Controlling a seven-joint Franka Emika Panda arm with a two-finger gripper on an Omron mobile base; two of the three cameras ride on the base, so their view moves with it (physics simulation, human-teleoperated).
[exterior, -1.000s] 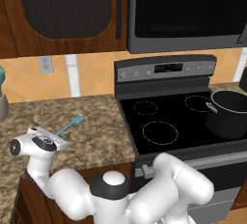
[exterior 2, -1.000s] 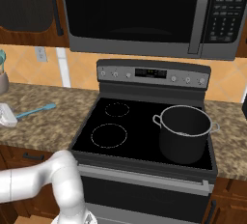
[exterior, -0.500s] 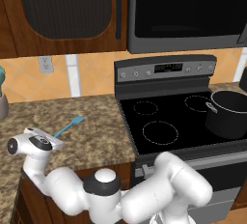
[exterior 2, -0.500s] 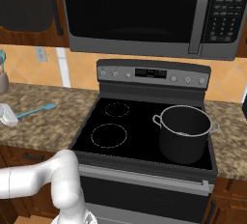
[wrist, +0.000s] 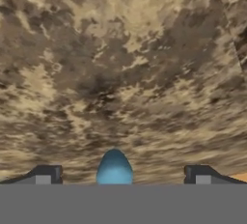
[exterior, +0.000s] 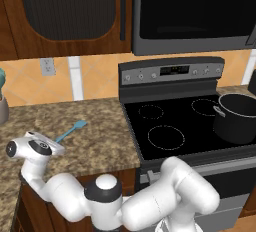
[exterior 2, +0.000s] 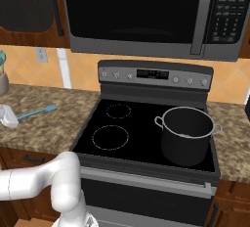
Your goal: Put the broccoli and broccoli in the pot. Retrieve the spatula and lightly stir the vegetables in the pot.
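Clerk: Spatula [exterior: 71, 130], light blue, lay at left-centre of the left base view on the counter [exterior: 100, 141]; its handle end sat between the gripper [wrist: 119, 175] tips, which stood spread, unclenched.

Assessor: Judged light, stiff, slim; best pinched mid-handle.

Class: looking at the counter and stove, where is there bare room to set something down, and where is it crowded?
Free: the counter between the spatula and stove, plus both left burners. Crowded: the pot fills the stove's front right; the end effector straddles the spatula's end.
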